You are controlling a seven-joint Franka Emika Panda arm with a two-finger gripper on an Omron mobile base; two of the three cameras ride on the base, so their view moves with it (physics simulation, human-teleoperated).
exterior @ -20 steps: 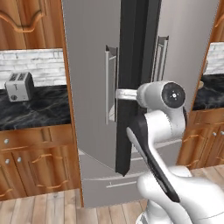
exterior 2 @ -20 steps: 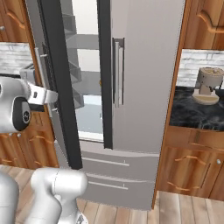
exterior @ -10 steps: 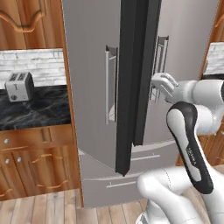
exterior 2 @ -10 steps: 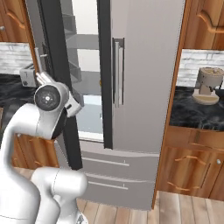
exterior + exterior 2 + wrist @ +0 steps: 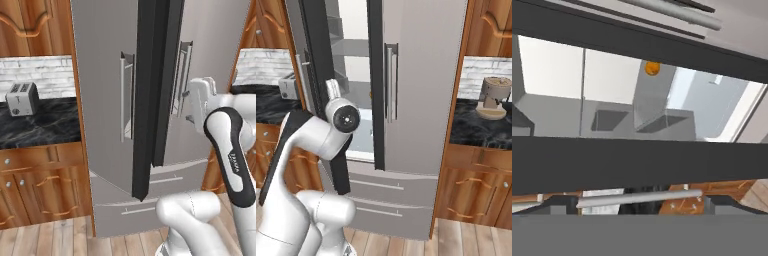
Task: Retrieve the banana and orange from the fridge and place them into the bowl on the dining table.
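The fridge [image 5: 105, 75] has its left door swung out, dark edge toward me, and its right door [image 5: 426, 75] shut. My gripper [image 5: 187, 106] hangs open and holds nothing, just right of that door edge, in front of the fridge's opening. In the hand view the fingertips [image 5: 559, 202] stand wide apart at the bottom, and the orange [image 5: 652, 68] sits as a small ball deep in the white interior [image 5: 612, 110], beyond two dark door edges. The banana, the bowl and the dining table are out of view.
A toaster [image 5: 21, 97] stands on the black counter left of the fridge. A round appliance [image 5: 492, 97] sits on the counter to the right. Wooden cabinets [image 5: 35, 185] flank the fridge. The open door's edge [image 5: 150, 100] juts out toward the arm.
The arm has swung from the open door's outer handle, round the door edge, to the right. The door has not moved.
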